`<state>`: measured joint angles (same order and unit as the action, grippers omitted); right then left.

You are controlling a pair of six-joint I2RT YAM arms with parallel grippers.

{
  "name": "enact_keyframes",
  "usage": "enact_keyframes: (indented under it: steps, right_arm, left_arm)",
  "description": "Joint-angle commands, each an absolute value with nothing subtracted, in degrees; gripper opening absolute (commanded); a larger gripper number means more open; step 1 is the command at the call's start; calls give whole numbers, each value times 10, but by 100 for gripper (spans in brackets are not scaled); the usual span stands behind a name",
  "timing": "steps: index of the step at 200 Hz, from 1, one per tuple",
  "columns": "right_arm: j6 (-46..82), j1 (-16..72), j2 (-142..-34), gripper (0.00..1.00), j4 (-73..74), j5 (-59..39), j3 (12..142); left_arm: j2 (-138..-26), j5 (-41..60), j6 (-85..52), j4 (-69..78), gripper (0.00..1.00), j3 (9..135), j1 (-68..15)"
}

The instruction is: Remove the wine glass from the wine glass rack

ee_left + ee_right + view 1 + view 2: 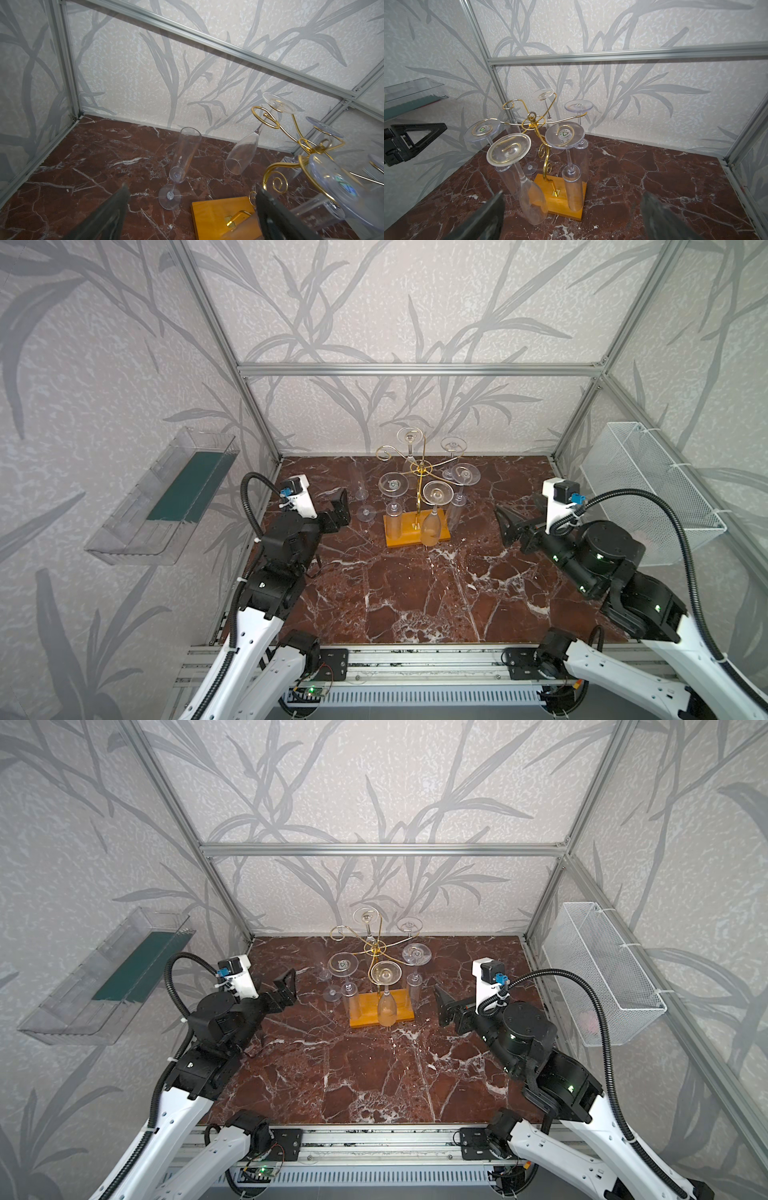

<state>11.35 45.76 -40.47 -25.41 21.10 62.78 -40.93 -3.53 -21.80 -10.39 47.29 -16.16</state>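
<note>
Front wine glass (431,531) hung vertical on wine glass rack (401,536). Right gripper (503,526) looked nearer than left gripper (345,508); both jaws wide, empty.

No legible words, brands or numbers. Only signs: round stickers (566,133) with a green triangle, possibly a recycling mark, on three hanging wine glass feet (577,136); any print inside too small.

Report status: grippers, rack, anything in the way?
Left gripper and right gripper open, empty, either side of the wine glass rack. Five glasses hang inverted; one arm bare. One flute stands on the table between left gripper and rack.
</note>
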Motion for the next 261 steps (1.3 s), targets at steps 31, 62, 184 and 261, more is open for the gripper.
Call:
enact_keyframes:
  steps: [31,62,184,261]
  right_arm:
    - [145,458,-402,99,-298,152,649]
    - [164,458,-397,99,-317,138,643]
    - [275,458,-436,99,-318,119,645]
    - [301,458,-445,99,-328,106,634]
  left_arm:
    - [-384,144,-423,-108,91,465,-163]
    - [-379,159,-521,-51,86,439,-164]
    - [-471,238,-654,-54,78,540,-168]
    - [-493,257,-749,27,68,505,-205]
